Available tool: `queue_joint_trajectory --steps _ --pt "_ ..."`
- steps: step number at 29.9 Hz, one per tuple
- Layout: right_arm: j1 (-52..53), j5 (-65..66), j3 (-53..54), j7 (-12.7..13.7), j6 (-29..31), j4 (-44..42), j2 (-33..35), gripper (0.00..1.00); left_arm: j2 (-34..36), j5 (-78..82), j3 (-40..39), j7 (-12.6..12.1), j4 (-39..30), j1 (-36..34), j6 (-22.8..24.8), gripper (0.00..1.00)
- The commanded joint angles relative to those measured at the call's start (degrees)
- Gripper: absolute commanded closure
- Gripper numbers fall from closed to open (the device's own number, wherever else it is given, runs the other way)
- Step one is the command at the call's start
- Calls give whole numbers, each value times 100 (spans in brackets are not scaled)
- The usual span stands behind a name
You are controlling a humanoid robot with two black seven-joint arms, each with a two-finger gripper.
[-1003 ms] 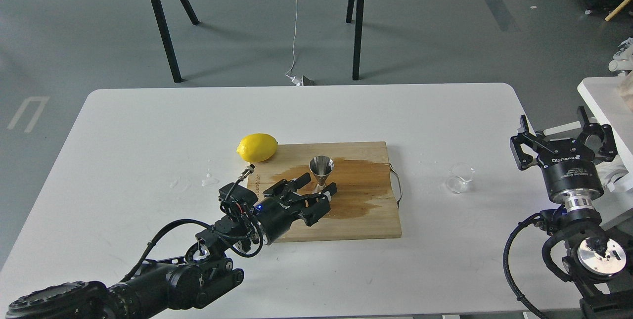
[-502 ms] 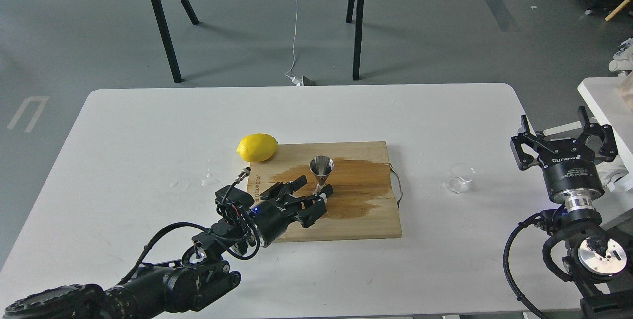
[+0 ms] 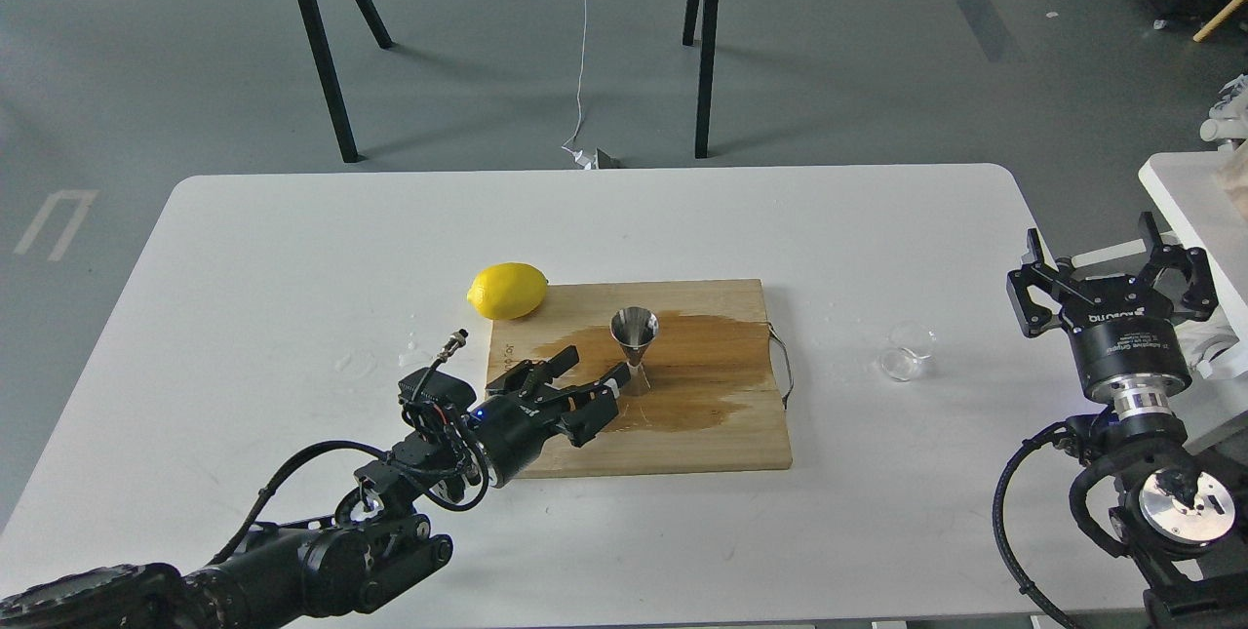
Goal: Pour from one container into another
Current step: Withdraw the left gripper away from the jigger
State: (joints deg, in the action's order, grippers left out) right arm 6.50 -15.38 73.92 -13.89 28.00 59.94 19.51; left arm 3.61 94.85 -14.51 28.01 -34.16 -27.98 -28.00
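A shiny steel hourglass jigger (image 3: 634, 340) stands upright on the wooden cutting board (image 3: 702, 434), in the middle of a dark wet stain. My left gripper (image 3: 592, 368) is open just left of the jigger's foot, holding nothing, fingers pointing right. A small clear glass cup (image 3: 904, 352) sits on the white table to the right of the board. My right gripper (image 3: 1111, 263) is open, fingers up, at the table's right edge, apart from the cup.
A yellow lemon (image 3: 507, 290) lies at the board's far left corner. A few water drops (image 3: 414, 354) spot the table left of the board. The board has a metal handle (image 3: 783, 368) on its right side. A second white table (image 3: 1185, 190) stands at right.
My left gripper has drawn back to the left and toward me, away from the jigger, which stays standing. The right arm and the glass cup have not moved.
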Motion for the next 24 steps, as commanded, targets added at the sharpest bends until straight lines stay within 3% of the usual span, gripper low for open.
queue_joint_trajectory --steps 1,5,13,20,24 --pt "0 0 9 0 0 0 0 2 191 -28 -26 -1 -292 3 0 16" --pt "0 0 9 0 0 0 0 2 824 -554 -105 -1 -1109 -14 0 15" --pt "0 -8 9 0 0 0 0 2 1914 -1741 -578 -1 -2243 -41 1400 15" --pt "-368 -52 88 79 0 114 79 2 2214 -3418 -1615 -1 -2482 21 3658 13" --pt "-685 -61 -26 228 0 272 430 2 2310 -4955 -2073 -1 -2394 -6 5388 12"
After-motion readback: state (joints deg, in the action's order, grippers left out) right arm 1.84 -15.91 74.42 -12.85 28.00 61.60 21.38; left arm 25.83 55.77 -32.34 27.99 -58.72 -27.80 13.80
